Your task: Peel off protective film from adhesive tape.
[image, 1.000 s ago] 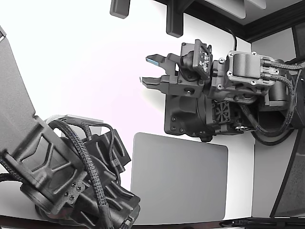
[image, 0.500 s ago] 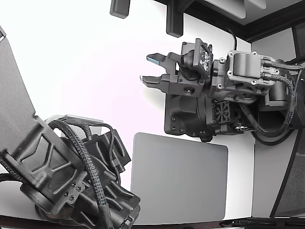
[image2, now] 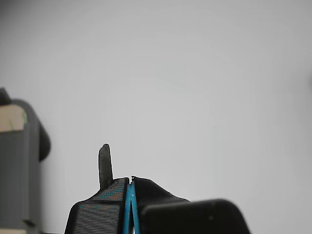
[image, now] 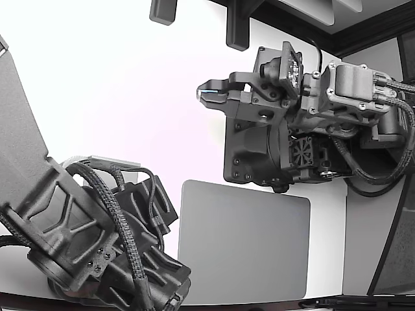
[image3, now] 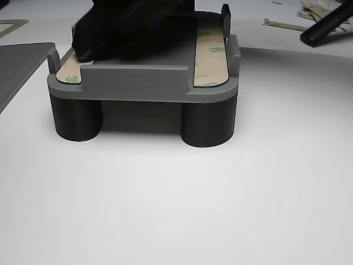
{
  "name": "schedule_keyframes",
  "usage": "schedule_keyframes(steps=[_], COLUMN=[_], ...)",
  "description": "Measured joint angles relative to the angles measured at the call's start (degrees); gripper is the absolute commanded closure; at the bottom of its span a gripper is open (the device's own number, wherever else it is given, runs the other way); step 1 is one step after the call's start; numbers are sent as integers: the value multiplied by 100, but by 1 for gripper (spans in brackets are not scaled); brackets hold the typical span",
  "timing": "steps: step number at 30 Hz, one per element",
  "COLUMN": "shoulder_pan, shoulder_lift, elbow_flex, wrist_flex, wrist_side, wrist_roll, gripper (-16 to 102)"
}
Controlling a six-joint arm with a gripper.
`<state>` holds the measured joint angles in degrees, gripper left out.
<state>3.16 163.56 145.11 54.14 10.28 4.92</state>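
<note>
My gripper (image: pixel 206 91) hangs over the white table at the upper middle of the exterior view, fingers pressed together. In the wrist view its blue pads (image2: pixel 130 209) meet in one thin line and no film shows between them. The other view shows a grey fixture (image3: pixel 138 83) on dark round legs. It carries two tan adhesive tape strips with green print, one on its right side (image3: pixel 211 52) and one on its left (image3: pixel 69 69). A dark gripper body (image3: pixel 127 27) lies over the left strip, hiding most of it; I cannot tell whose it is.
A second dark arm (image: pixel 97 233) fills the exterior view's lower left. A grey pad (image: pixel 243 243) lies at the lower middle. In the other view, peeled tan scraps (image3: pixel 284 25) and a dark rod (image3: pixel 328 25) lie behind the fixture. A grey block (image2: pixel 19 165) stands beside my fingers.
My gripper's fingers were spread apart and are now shut. The wrist has also shifted slightly up and to the exterior view's right. The second arm has not moved.
</note>
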Motion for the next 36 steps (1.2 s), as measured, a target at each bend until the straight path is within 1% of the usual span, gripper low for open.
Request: schedule_keyframes(steps=[3,7,10,15,18,22,28,32,36], shoulder_pan=[0,0,0,0,9,44,88,343,571], shoulder_lift=[-255,-281,-229,-141,26,-149,-439,-642,-1116], elbow_flex=[-220,-62,185,580,905,949,949,949,949], wrist_flex=[-149,-246,-431,-563,-598,-448,-501,-668,-844], wrist_side=[-141,79,-97,-624,-729,-765,-501,-158,132], wrist_roll=[-729,-2145,-3331,-5133,-6152,-7286,-8332,-8508,-8314], gripper=[97,97,97,97,97,97,97,98,98])
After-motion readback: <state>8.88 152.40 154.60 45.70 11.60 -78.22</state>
